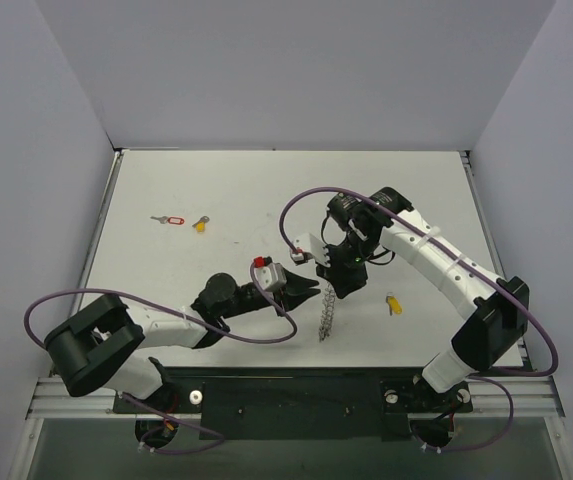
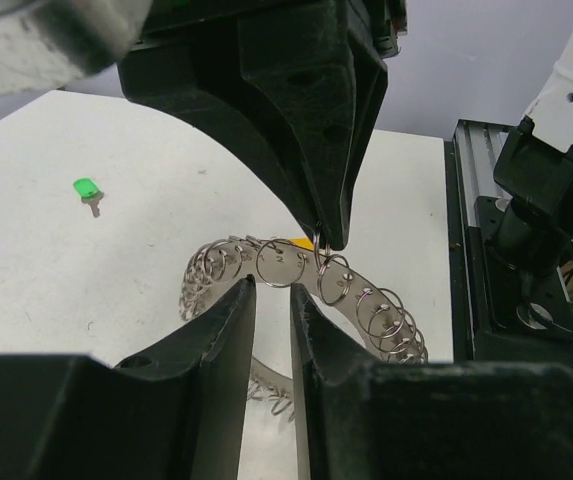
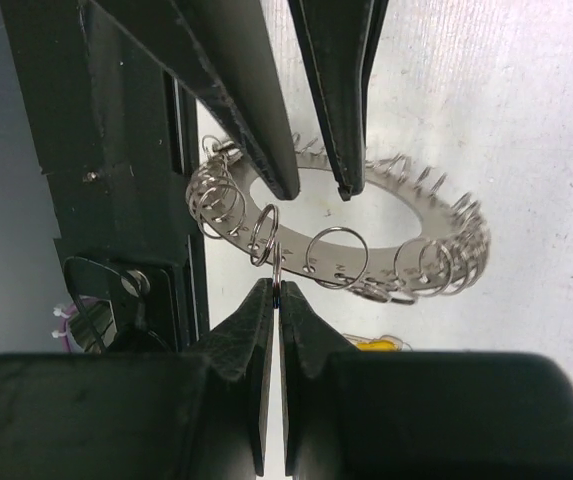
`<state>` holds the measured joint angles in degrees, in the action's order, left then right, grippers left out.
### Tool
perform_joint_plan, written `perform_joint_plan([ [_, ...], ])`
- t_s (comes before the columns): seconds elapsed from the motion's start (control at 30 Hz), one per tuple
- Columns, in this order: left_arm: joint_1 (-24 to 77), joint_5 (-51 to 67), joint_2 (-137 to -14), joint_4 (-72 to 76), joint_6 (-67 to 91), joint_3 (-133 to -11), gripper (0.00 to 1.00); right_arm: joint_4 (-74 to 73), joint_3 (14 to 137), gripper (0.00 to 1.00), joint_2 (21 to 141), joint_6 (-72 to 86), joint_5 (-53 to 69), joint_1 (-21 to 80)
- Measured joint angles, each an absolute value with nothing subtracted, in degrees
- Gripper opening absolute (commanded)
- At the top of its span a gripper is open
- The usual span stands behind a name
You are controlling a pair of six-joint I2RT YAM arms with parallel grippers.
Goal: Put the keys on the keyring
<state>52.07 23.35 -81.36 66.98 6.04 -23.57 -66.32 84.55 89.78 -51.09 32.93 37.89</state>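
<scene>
Over white table (image 1: 216,190), keyring (image 3: 396,195) hangs pinched by the right end effector (image 3: 277,290).

We log the keyring (image 1: 326,320) hanging under the right gripper (image 1: 329,289), just right of the left gripper (image 1: 313,291), over the counter (image 1: 266,185). The tagged key (image 1: 169,220) and second key (image 1: 201,224) lie side by side at back left. The third key (image 1: 393,304) lies right of the keyring.

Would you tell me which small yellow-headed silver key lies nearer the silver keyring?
The yellow-headed key right of the keyring, beside the right arm; the other yellow-headed key lies far left, next to the red-tagged key.
</scene>
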Motion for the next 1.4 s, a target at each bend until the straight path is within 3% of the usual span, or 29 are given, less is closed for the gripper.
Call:
perform_joint_plan([
  [0.47, 52.6, 25.9, -88.0, 71.1, 5.9, -25.2, 0.33, -66.9, 84.6, 0.00, 88.9, -51.5, 35.0, 37.9],
  [1.4, 57.6, 20.8, -83.2, 72.4, 8.6, -23.2, 0.37, -70.1, 85.1, 0.00, 88.9, -51.5, 36.9, 37.9],
])
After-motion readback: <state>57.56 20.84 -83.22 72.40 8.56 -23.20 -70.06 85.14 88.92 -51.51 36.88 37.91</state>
